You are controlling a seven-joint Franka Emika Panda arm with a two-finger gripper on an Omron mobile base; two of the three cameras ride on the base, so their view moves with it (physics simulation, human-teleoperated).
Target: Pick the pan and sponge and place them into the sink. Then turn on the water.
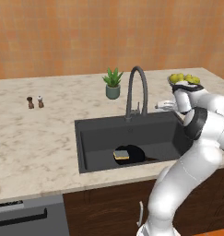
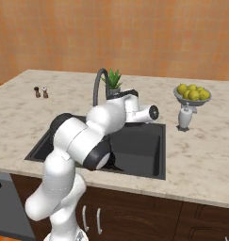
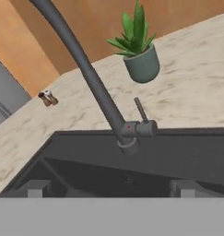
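Left base view: pan (image 1: 134, 154) with sponge (image 1: 121, 154) on it lie at sink (image 1: 85, 147) front edge; rest of basin floor bare. Right base view: arm spans the sink; fruit bowl (image 2: 192, 93) near counter's back right. Hand view: gripper (image 3: 110, 188) fingers apart, facing faucet (image 3: 92, 83) lever (image 3: 140, 110); no writing legible

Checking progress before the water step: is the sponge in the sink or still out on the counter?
In. The sponge lies on the pan at the bottom of the sink.
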